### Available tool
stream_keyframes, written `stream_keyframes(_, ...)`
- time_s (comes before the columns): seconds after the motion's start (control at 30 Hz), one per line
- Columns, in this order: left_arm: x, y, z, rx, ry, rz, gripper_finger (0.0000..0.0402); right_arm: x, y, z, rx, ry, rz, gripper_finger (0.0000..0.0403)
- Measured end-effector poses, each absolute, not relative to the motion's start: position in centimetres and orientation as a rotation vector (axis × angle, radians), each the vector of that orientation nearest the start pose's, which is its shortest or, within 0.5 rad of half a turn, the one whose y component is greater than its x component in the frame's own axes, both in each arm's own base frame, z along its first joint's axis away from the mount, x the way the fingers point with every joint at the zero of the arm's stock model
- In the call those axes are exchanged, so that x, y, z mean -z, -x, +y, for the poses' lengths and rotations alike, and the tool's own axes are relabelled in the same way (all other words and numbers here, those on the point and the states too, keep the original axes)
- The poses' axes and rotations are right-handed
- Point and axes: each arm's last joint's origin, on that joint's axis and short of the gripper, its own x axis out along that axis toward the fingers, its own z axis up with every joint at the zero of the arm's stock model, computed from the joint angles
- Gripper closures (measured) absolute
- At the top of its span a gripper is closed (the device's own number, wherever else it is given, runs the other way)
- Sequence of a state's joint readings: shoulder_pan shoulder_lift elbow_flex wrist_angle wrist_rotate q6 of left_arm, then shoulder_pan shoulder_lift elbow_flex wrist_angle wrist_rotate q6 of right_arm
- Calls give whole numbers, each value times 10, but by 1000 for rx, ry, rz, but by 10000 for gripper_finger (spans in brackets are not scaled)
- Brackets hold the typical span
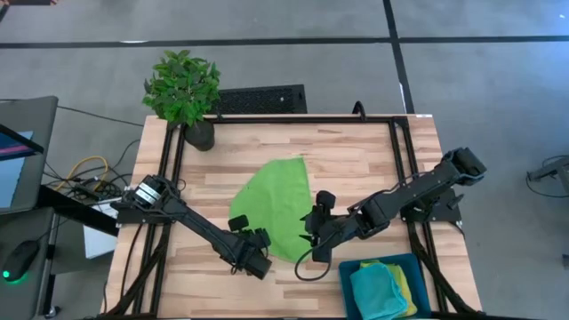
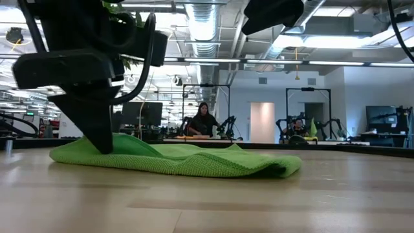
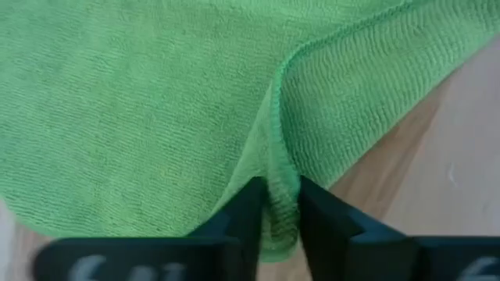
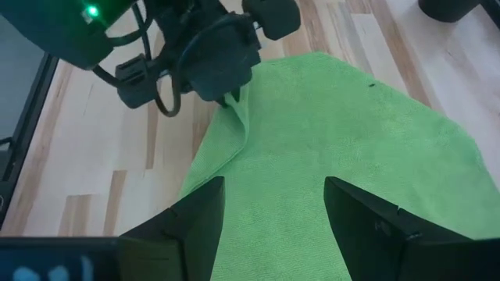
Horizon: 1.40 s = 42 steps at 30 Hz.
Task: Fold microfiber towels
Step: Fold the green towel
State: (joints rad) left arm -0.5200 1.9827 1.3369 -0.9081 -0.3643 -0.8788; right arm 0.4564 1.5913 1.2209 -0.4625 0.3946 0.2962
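Note:
One lime green towel lies spread on the wooden table, with a low raised crease; it also shows in the low view. My left gripper is at the towel's near left edge, shut on the cloth; the low view shows it standing on the towel's left end. My right gripper hovers open over the towel's near right part, touching nothing. A turquoise towel and a yellow towel lie in a blue bin. No second lime green towel is in view. My left gripper pinches a raised ridge of the green towel at its edge between its two fingers. The fingers come from above, pointing down. The ridge runs away from the fingers as a crease; the rest of the towel lies slack on the table.
A blue bin stands at the table's near right corner. A potted plant stands at the far left corner. A black frame runs around the tabletop. Bare wood lies to the towel's far right and left.

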Motion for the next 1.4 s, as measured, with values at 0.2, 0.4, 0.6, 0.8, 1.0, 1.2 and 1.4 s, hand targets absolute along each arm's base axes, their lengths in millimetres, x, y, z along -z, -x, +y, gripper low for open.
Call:
stream_keyframes(0.2,-152,-318,-168,-472,54,1296,392,-263,-307,139,17,159,785,159)
stream_keyframes(0.4,-167,-319,-172,-492,-19,1279,399,-251,-308,136,12,169,771,159)
stream_keyframes(0.6,-186,-318,-176,-529,-106,1261,400,-234,-310,129,21,138,717,159)
stream_keyframes(0.8,-205,-323,-180,-548,-144,1195,400,-211,-309,123,-19,93,635,159)
stream_keyframes(1.0,-222,-333,-181,-573,-160,1085,400,-185,-306,123,-58,132,594,159)
stream_keyframes(1.2,-241,-342,-179,-619,-152,967,400,-153,-316,129,-105,147,623,159)
stream_keyframes(1.4,-251,-354,-176,-625,-117,887,401,-146,-330,136,-129,132,608,159)
